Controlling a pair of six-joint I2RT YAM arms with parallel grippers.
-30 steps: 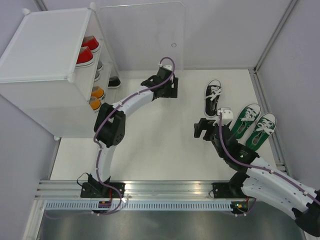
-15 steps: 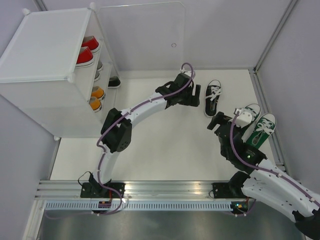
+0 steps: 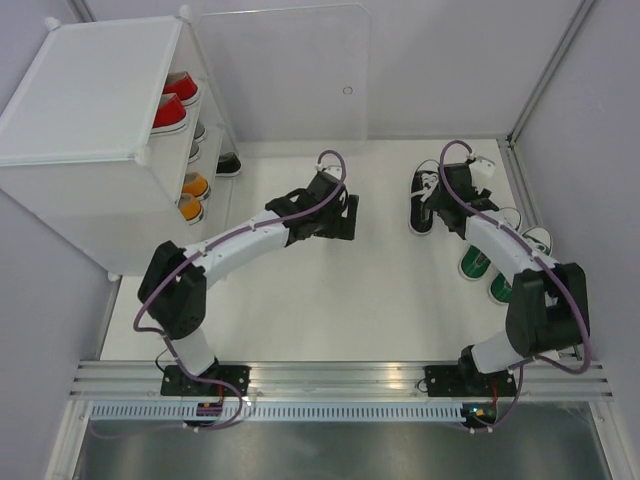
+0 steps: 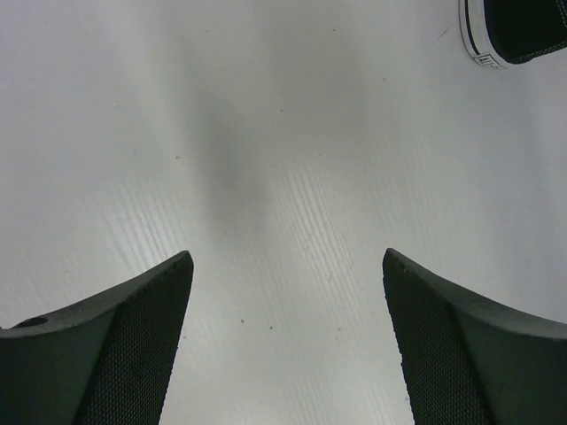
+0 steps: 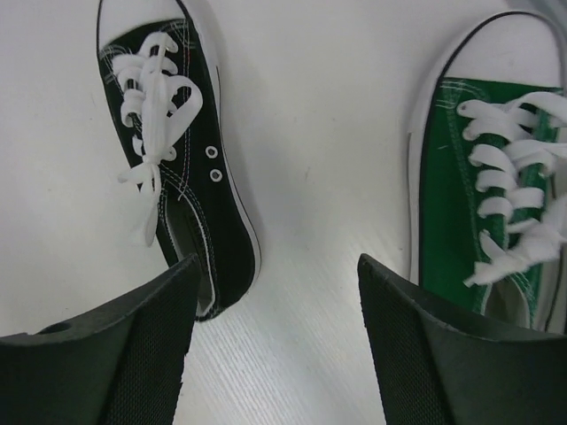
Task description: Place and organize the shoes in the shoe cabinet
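The white shoe cabinet (image 3: 80,110) stands at the far left with its clear door (image 3: 290,80) swung open. Red (image 3: 172,105), grey (image 3: 198,132) and orange (image 3: 193,190) shoes sit on its shelves, and one black shoe (image 3: 228,163) lies at its base. The other black shoe (image 3: 421,215) lies on the floor at the right; it also shows in the right wrist view (image 5: 173,159). My right gripper (image 3: 445,190) is open, hovering over the floor (image 5: 276,261) between this shoe and a green shoe (image 5: 478,204). My left gripper (image 3: 345,215) is open and empty over bare floor (image 4: 286,255).
The two green shoes (image 3: 473,262) lie side by side at the right, partly under my right arm. The black shoe's heel (image 4: 518,31) shows at the top right of the left wrist view. Grey walls and a rail bound the white floor.
My right arm swung from the near right out to the black shoe, crossing over the green pair. My left gripper reached right towards that shoe, then drew back left.
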